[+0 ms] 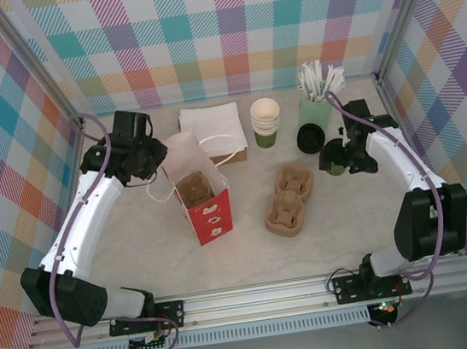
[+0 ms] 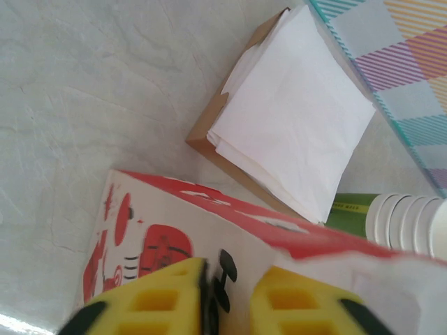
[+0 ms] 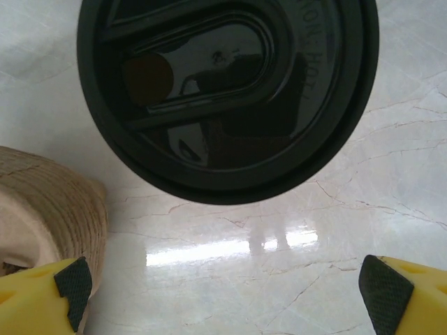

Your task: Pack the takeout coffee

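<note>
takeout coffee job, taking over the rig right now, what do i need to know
Left gripper: jaws narrowly apart at the top edge of the red and white paper bag; grip unclear.
Right gripper: open, empty, just short of the takeout cup with the round black plastic lid.
That cup stands on the pale marbled table, far right, outside the bag. The bag stands open at centre.
Done: cup lidded, not yet grasped.
Left: grasp the cup and set it in the bag.
</note>
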Controlling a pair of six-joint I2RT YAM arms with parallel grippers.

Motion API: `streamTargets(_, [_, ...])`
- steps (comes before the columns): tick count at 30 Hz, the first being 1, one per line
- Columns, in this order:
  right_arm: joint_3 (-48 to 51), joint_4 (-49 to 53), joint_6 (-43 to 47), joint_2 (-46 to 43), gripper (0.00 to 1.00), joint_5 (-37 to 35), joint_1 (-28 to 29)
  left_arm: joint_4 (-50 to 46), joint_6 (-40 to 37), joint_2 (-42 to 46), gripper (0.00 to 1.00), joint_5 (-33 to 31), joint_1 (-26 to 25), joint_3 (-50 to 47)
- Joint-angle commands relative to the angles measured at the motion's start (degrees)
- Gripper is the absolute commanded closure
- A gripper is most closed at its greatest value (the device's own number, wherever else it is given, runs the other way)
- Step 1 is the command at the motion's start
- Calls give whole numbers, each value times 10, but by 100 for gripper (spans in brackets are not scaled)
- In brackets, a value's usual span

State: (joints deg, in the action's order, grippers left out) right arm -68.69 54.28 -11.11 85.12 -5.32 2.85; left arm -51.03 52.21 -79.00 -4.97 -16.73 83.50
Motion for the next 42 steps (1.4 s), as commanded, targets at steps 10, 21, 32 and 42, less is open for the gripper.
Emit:
streamTargets(10, [-21,-20,12,29,0,13,-10,-74,-147,59,23,55,54,33])
streamTargets(21, [-28,-29,18,52,0,25,-14,-88,-214,143,0,95,57,21])
streamTargets(32, [-68,-36,23,103,0,42,-25,-79,-218,204,0,135,57,-46])
streamTargets(42, [-113,-37,33,161,0,44,-29,-84,-220,209,0,131,57,-68])
